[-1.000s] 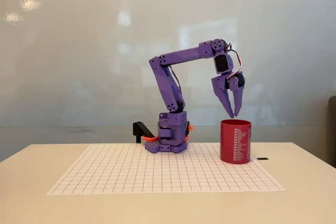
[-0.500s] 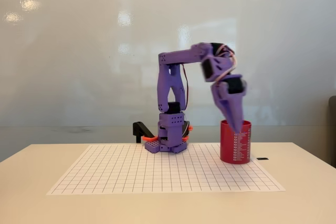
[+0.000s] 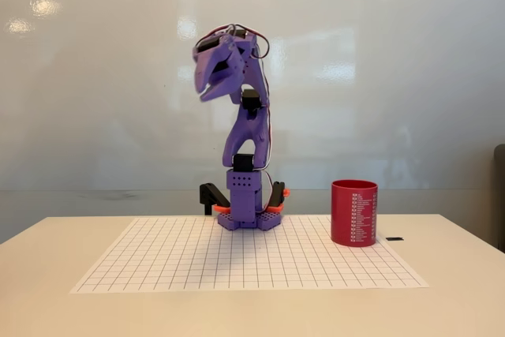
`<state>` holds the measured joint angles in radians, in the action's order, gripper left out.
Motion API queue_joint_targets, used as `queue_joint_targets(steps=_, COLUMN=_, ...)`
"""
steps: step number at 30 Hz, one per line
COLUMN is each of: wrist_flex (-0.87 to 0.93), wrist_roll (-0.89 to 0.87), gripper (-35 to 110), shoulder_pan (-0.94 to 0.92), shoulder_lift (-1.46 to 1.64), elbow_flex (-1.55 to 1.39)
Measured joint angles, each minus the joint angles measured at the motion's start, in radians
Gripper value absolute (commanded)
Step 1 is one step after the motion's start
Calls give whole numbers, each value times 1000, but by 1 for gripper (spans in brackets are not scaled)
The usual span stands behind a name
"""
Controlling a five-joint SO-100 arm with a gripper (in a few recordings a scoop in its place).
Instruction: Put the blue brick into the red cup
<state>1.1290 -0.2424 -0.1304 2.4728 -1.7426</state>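
One red cup near sheet's right edge, arm folded upright

purple plastic arm with black motors, red and white cables, a perforated base with orange trim.

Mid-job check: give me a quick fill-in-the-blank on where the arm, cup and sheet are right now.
1. In the fixed view, the red cup stands on the ____ edge of the grid sheet.
2. The gripper is raised high above the arm's ____.
3. The cup stands ____ rather than tipped over.
4. The small black item on the table lies to the cup's ____.

Missing words: right; base; upright; right
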Motion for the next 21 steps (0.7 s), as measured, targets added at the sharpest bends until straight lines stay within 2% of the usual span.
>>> queue_joint_targets(steps=6, wrist_flex=156, wrist_roll=3, gripper=-1, shoulder_pan=114, shoulder_lift=428, elbow_flex=-25)
queue_joint_targets(steps=13, wrist_flex=281, wrist_roll=60, gripper=-1, shoulder_pan=232, shoulder_lift=792, elbow_flex=-115)
queue_joint_targets(steps=17, wrist_flex=311, wrist_roll=92, gripper=-1, shoulder_pan=270, shoulder_lift=830, elbow_flex=-190)
queue_joint_targets(steps=21, wrist_flex=284, wrist_roll=118, gripper=-1, shoulder_pan=351, shoulder_lift=830, elbow_flex=-390)
